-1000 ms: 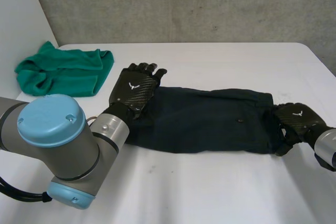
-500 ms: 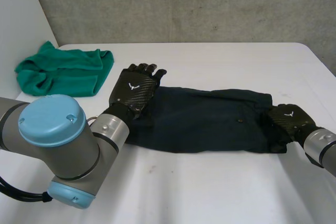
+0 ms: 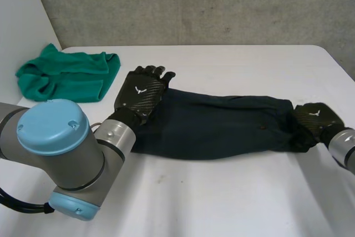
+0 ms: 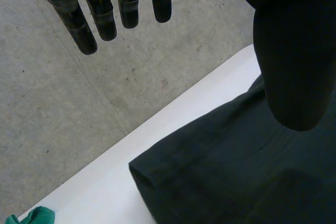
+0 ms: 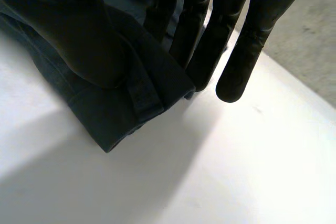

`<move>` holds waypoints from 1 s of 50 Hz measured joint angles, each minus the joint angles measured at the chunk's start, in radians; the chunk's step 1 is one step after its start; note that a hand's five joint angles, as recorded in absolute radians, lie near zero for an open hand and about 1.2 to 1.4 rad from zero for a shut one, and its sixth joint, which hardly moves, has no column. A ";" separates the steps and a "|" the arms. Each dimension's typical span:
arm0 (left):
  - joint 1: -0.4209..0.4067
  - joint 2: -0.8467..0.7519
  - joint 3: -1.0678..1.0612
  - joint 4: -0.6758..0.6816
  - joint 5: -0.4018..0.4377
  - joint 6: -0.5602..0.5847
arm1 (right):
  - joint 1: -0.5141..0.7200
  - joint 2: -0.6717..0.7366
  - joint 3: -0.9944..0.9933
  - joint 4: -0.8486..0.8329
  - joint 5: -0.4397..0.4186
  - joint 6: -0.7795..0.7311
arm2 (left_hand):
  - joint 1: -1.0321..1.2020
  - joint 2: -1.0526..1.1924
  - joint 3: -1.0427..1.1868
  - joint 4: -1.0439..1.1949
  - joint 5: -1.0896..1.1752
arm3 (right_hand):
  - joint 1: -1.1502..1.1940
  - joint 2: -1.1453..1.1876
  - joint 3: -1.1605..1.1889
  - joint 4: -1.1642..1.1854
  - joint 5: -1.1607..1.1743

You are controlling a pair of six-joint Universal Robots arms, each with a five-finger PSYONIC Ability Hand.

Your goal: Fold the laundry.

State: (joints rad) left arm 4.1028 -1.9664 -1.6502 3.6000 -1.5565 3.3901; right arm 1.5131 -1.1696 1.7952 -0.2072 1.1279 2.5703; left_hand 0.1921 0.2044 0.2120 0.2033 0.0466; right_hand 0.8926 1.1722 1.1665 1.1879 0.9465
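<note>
A dark navy garment (image 3: 216, 129) lies stretched across the middle of the white table (image 3: 222, 198). My left hand (image 3: 141, 92) hovers over its left end, fingers (image 4: 100, 17) straight and open, the cloth (image 4: 236, 182) under its palm. My right hand (image 3: 315, 119) is at the garment's right end. There the thumb (image 5: 79, 40) presses on top of the hemmed edge (image 5: 121, 114), and the fingers (image 5: 202, 40) curl against it from the other side, pinching the cloth.
A crumpled green cloth (image 3: 66, 76) lies at the table's back left corner, its tip (image 4: 31, 217) beyond the dark garment's left end. My left arm's elbow (image 3: 55, 154) looms at the front left. A grey wall (image 3: 194, 4) stands behind the table.
My right hand has shut on the garment's right end and drawn it to the right, pulling the cloth taut. The left hand has stayed in place.
</note>
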 measured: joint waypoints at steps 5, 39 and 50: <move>0.001 0.006 0.001 -0.001 0.000 0.000 | -0.051 -0.041 -0.002 0.038 0.018 -0.076 | 0.000 0.000 0.000 0.000 0.000 | 0.016 0.000 0.000 0.000 0.011; 0.047 0.054 0.018 0.008 -0.004 0.002 | 0.731 0.158 -0.353 0.138 -0.016 -0.533 | 0.000 0.000 0.000 0.000 0.000 | 0.091 0.000 0.034 0.000 0.032; 0.053 0.042 0.074 0.008 -0.017 -0.012 | 0.684 0.097 -0.387 0.189 -0.017 -0.181 | 0.000 0.000 0.000 0.000 0.000 | -0.686 -0.949 -0.950 -0.949 -0.876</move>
State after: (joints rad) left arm 4.1557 -1.9241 -1.5760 3.6077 -1.5733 3.3777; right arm 2.1967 -1.0724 1.4085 -0.0186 1.1104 2.3894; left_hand 0.1921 0.2044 0.2120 0.2033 0.0465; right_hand 0.2066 0.2236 0.2165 0.2385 0.0705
